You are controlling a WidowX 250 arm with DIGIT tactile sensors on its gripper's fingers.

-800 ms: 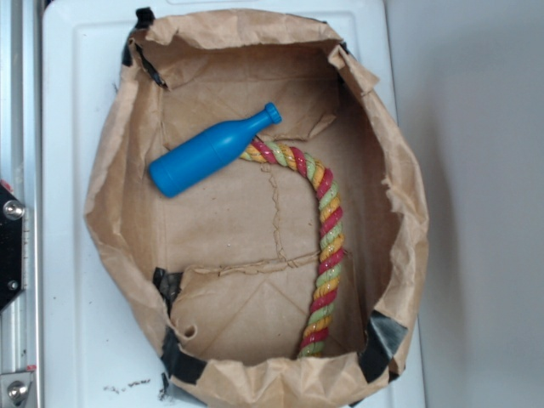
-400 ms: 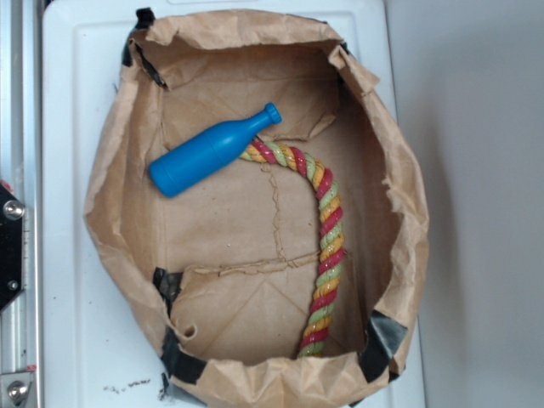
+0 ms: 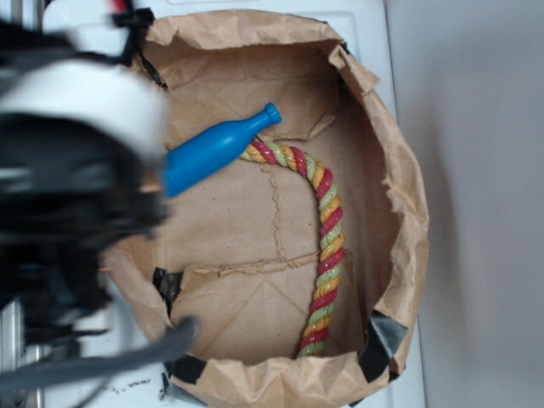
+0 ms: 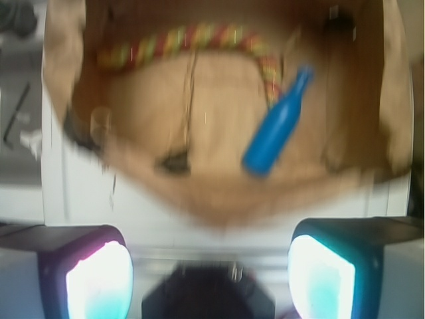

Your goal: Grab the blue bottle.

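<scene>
In the exterior view, a blurred black and white robot arm [image 3: 72, 195] covers the left side of a shallow brown paper bag tray [image 3: 399, 204] on a white table [image 3: 93, 357]; the blue bottle [image 3: 219, 147] lies on its side in the tray's upper left part, its cap pointing up and right, touching the end of a red, yellow and green rope [image 3: 326, 228]. In the wrist view, the gripper [image 4: 206, 279] hangs outside the tray's near wall, its jaws wide apart and holding nothing, with the bottle well beyond them
</scene>
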